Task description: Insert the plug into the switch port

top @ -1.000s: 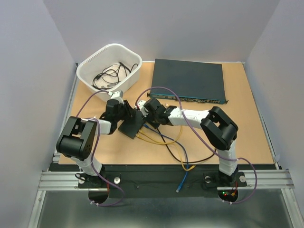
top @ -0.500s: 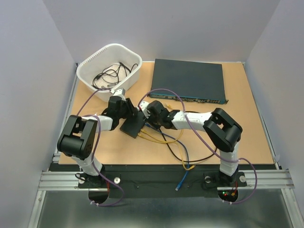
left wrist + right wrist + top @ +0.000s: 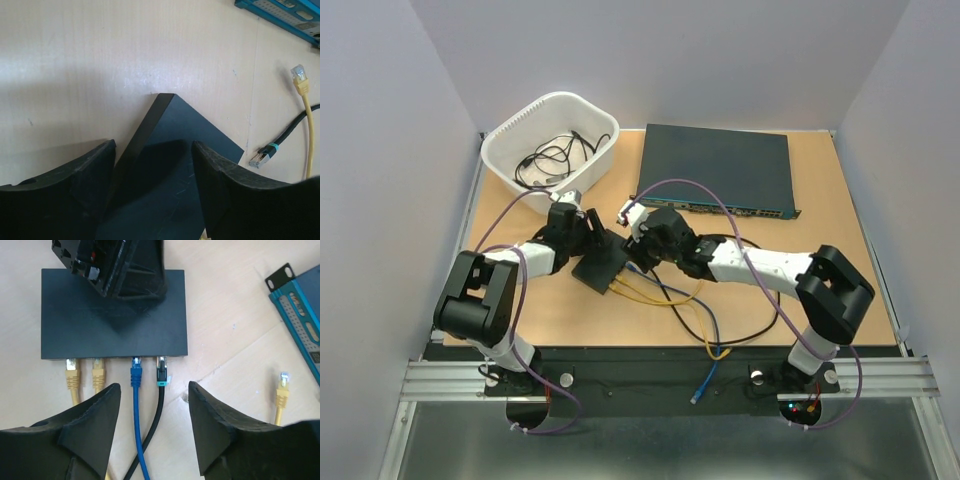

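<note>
Over the last second my right arm had stretched out, its elbow swinging off to the right. The left fingers (image 3: pixel 153 146) had crept a little farther over the switch (image 3: pixel 70 325), which hadn't budged. Those fingers were spread wide across one corner of it, one over the lid and one over bare worktop (image 3: pixel 125 45). I couldn't tell whether they pressed on it.

The right fingers (image 3: pixel 153 390) were wide too, holding nothing, poised just short of the port edge. Between them a blue plug (image 3: pixel 135 371) and a black plug (image 3: pixel 161 371) met that edge. Two more yellow plugs (image 3: pixel 72 372) sat ahead of one fingertip. A loose plug (image 3: pixel 283 380), also yellow, lay beyond the other finger, well apart from the switch.

I judged this a pause between insertions. Next I'd need to swing across, pinch the loose plug by its body and line it up squarely with a free port, if one remained.
</note>
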